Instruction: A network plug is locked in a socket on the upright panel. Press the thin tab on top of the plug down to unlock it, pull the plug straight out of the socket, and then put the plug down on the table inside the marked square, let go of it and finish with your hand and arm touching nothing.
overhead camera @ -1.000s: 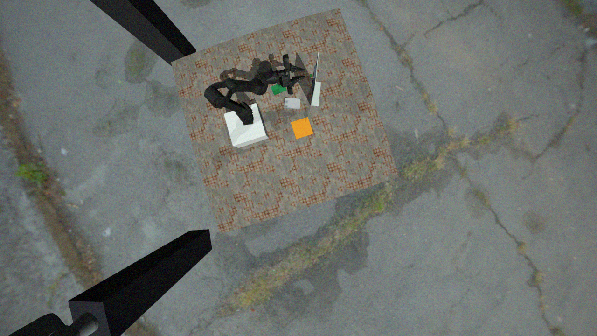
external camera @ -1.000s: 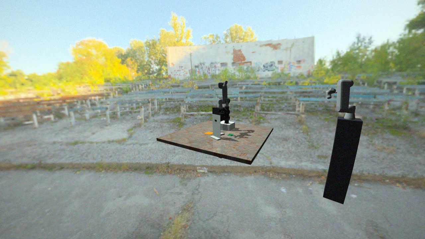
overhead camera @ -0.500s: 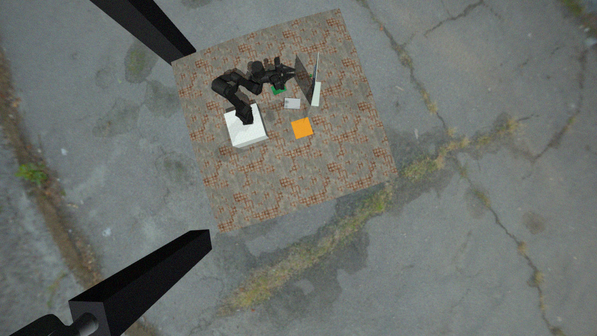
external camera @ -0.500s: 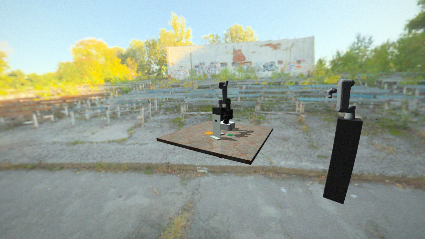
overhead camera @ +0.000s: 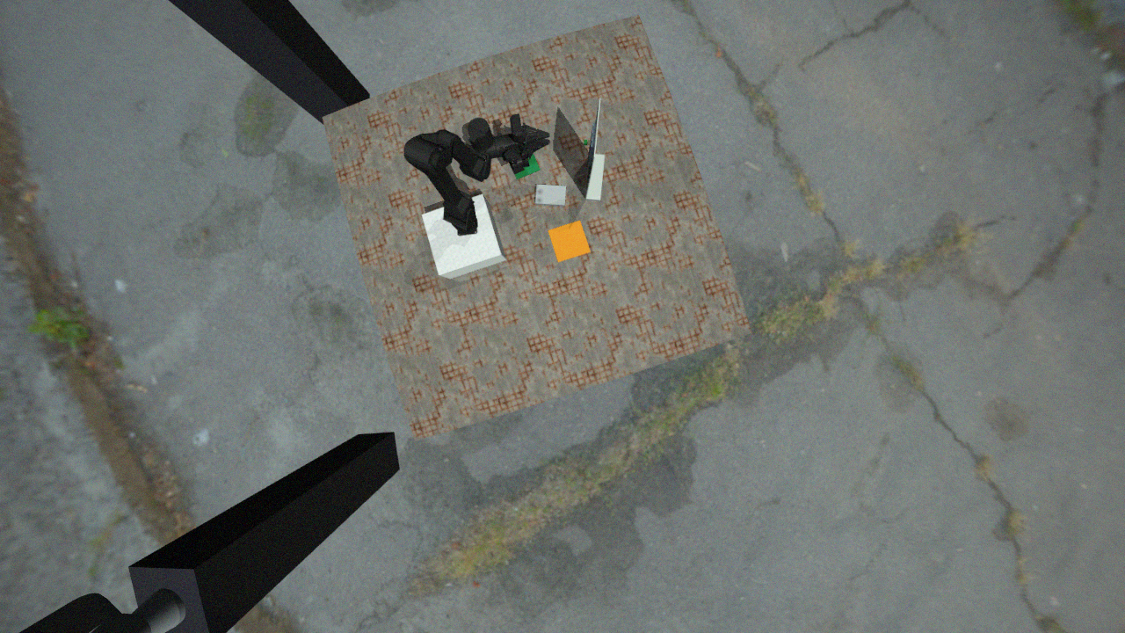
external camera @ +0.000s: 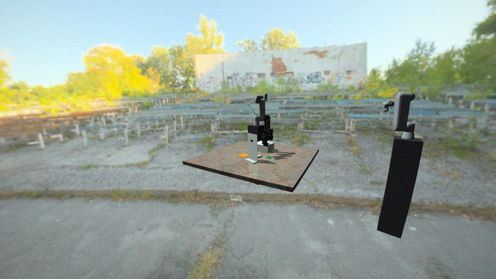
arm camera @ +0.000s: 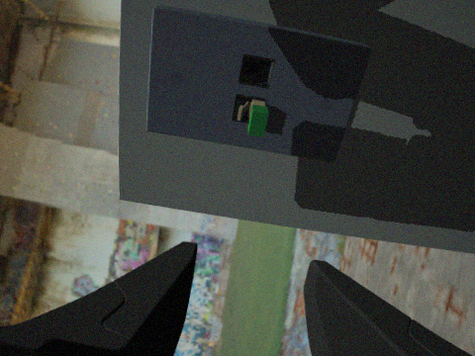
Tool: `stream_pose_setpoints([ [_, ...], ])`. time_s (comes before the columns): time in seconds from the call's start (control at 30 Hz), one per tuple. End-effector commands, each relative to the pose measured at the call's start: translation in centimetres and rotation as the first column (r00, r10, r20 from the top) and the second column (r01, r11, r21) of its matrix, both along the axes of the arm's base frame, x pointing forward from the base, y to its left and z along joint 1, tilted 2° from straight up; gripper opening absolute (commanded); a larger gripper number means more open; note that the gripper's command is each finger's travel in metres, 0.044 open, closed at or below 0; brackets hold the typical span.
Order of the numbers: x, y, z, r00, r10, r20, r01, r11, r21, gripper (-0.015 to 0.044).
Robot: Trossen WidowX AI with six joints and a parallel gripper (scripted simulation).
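Cracked pavement surrounds the patterned table (overhead camera: 503, 315) (external camera: 277, 173). In the wrist view, my gripper (overhead camera: 547, 138) (arm camera: 251, 267) is partly open, holding nothing. The plug (arm camera: 257, 120) sits in its socket at upper centre, above and ahead of the fingers; I judge I must line up there first.

Orange square (overhead camera: 569, 241) beside white slab (overhead camera: 550, 194).

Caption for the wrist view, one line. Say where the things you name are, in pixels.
Open claw (overhead camera: 547, 137) (arm camera: 251, 267) facing the panel (overhead camera: 595, 141) (external camera: 253, 147) (arm camera: 198, 170), green-ended plug (overhead camera: 585, 142) (arm camera: 257, 120) at one of two sockets.

A graffitied wall (external camera: 281, 66) stands behind rows of benches (external camera: 221, 109).
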State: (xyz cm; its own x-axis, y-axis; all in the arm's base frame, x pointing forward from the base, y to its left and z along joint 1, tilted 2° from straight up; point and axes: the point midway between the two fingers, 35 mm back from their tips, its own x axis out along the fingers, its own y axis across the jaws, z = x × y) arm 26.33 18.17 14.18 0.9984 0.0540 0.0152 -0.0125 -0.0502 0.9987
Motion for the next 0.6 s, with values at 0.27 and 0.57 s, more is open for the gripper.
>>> stream_pose_setpoints([
  [0.27,4.6,-1.0,0.1,1.0,-0.003,0.005,0.003,1.0,0.01,0.0156],
  [0.57,5.7,-1.2,0.1,1.0,-0.003,0.006,0.003,1.0,0.01,0.0156],
])
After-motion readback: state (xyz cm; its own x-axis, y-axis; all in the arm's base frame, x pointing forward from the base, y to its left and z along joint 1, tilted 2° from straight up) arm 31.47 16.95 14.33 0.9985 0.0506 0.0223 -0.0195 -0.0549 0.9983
